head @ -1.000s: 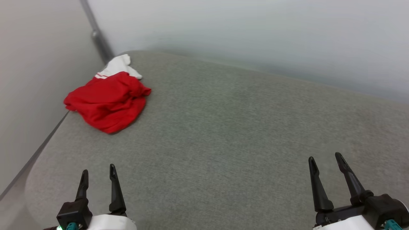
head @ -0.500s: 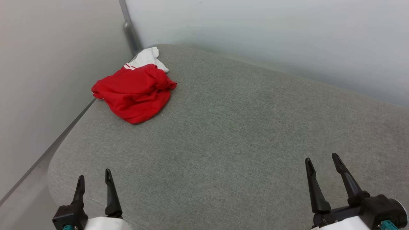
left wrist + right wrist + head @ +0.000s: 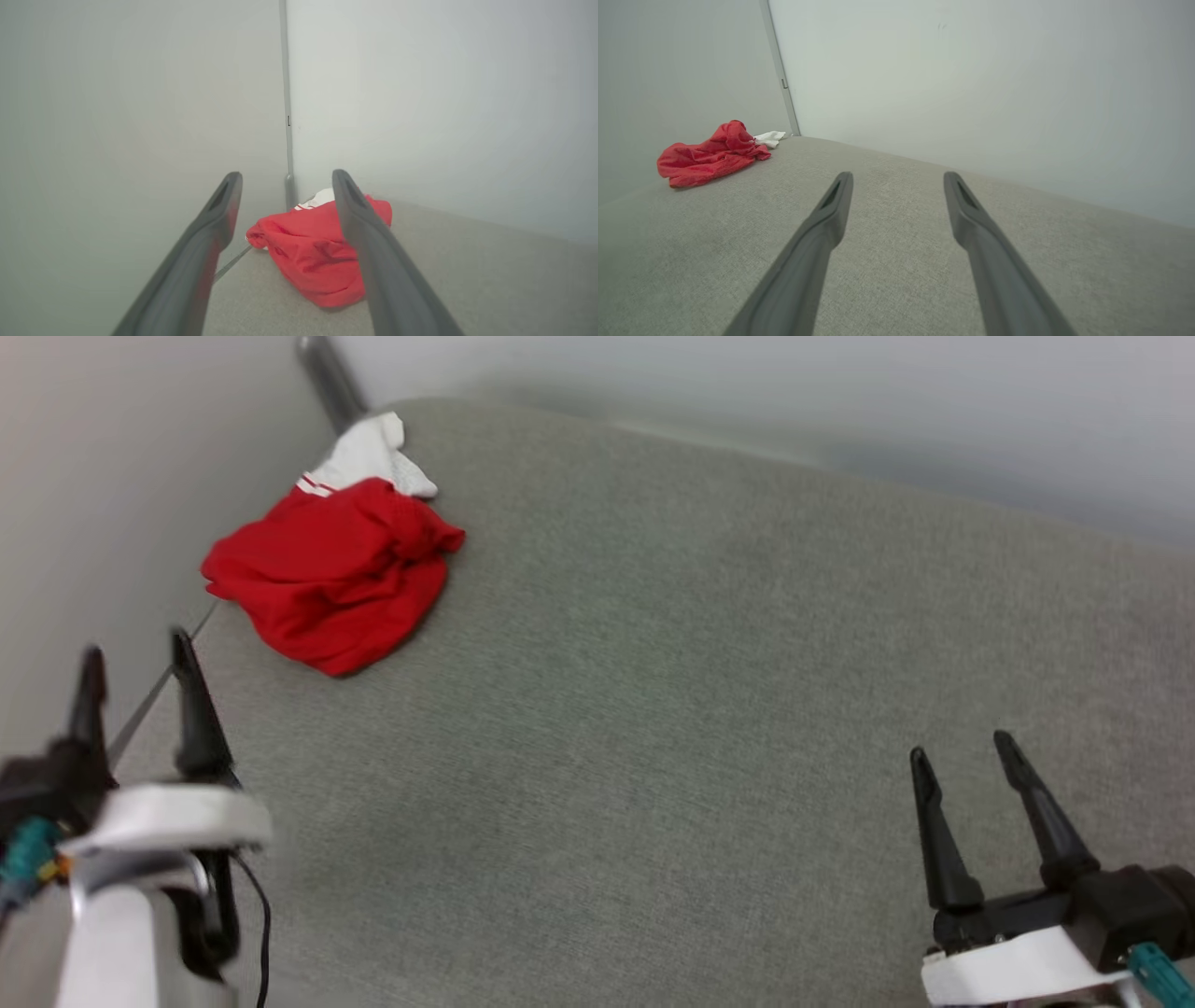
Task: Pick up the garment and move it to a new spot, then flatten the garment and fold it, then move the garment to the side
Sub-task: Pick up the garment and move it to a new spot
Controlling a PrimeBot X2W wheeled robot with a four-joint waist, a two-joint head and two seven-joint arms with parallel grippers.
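The garment (image 3: pixel 327 583) is lying crumpled in the far left corner of the grey pad (image 3: pixel 709 672), its white sleeve (image 3: pixel 369 453) reaching toward the post (image 3: pixel 327 373). The left gripper (image 3: pixel 135 646) is hovering at the near left, jaws spread and empty, aiming at the garment. The right gripper (image 3: pixel 961 747) is hovering at the near right, spread, empty.

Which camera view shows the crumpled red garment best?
The head view: the whole garment lies uncovered, seen from above, white sleeve at its far end. The left wrist view is closer, but a finger hides part. The right wrist view shows it small and low, far left.
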